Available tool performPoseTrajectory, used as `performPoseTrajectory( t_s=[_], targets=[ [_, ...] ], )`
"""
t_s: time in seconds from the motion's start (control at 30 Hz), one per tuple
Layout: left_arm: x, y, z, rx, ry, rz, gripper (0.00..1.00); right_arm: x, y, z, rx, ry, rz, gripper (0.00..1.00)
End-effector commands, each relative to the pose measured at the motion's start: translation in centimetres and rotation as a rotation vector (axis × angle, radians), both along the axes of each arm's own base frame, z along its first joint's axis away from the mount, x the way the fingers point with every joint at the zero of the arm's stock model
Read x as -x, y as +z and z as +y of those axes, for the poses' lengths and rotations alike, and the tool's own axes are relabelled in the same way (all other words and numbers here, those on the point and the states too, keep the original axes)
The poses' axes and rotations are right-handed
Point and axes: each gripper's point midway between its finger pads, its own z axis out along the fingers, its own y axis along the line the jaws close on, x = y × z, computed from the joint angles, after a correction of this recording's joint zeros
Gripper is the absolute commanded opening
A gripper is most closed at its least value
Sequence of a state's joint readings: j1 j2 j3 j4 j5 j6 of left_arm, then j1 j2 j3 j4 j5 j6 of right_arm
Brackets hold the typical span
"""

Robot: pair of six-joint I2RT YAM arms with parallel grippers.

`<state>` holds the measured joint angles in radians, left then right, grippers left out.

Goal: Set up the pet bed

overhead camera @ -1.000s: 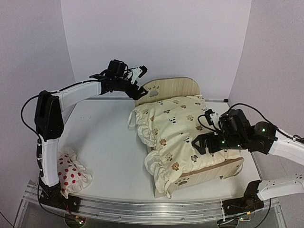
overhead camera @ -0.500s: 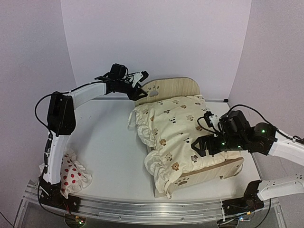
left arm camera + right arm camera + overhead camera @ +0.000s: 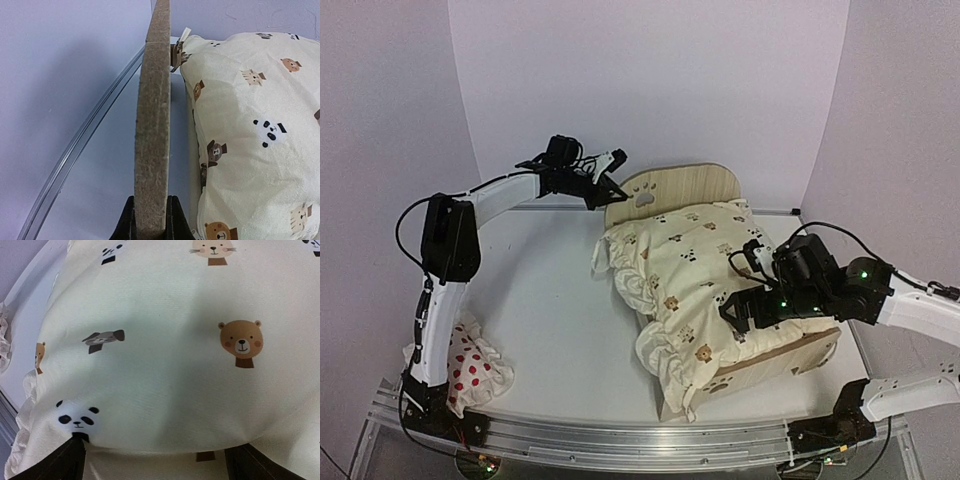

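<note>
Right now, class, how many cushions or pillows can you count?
2: animal-print cushion on the pet bed; red-spotted pillow by the left arm's base. Others could be hidden.

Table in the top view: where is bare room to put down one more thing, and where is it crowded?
Free: the wide bare table between the spotted pillow and the pet bed. Crowded: the right half, filled by the bed, its cushion and the right gripper; the left gripper clamps the headboard.

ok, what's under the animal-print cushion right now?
The pet bed: its headboard rises behind the cushion and its footboard shows at the near end. The base between them is fully covered, so what lies there can't be seen.
</note>
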<state>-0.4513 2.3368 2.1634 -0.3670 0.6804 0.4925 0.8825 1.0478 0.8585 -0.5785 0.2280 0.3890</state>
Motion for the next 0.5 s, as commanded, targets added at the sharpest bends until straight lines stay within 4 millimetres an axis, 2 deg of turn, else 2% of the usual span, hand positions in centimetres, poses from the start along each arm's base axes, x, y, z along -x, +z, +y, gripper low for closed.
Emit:
performPoseTrajectory(
  t_s=[0.0, 0.1, 0.23, 0.33, 0.47],
  targets=[
    [-2.2, 2.8, 1.2, -0.015, 0.129, -0.141, 0.00, -0.3, 2.9, 1.3, -0.061, 0.034, -0.037, 0.98],
    [-3.3, 3.0, 3.4, -0.034, 0.237, -0.137, 0.00, -0.8, 5.1, 1.0, -0.071, 0.028, -0.099, 0.98],
    [-3.5, 2.8, 6.9, -0.037, 0.364, -0.103, 0.00, -1.4, 7.7, 0.3, -0.063, 0.010, -0.174, 0.98],
    [-2.9, 2.5, 9.8, -0.049, 0.474, -0.081, 0.00, -1.7, 8.1, 0.1, -0.054, -0.005, -0.189, 0.98],
    [-1.8, 1.5, 13.6, -0.099, 0.639, -0.041, 0.00, -1.9, 7.4, 0.7, -0.044, 0.003, -0.160, 0.98]
  ],
)
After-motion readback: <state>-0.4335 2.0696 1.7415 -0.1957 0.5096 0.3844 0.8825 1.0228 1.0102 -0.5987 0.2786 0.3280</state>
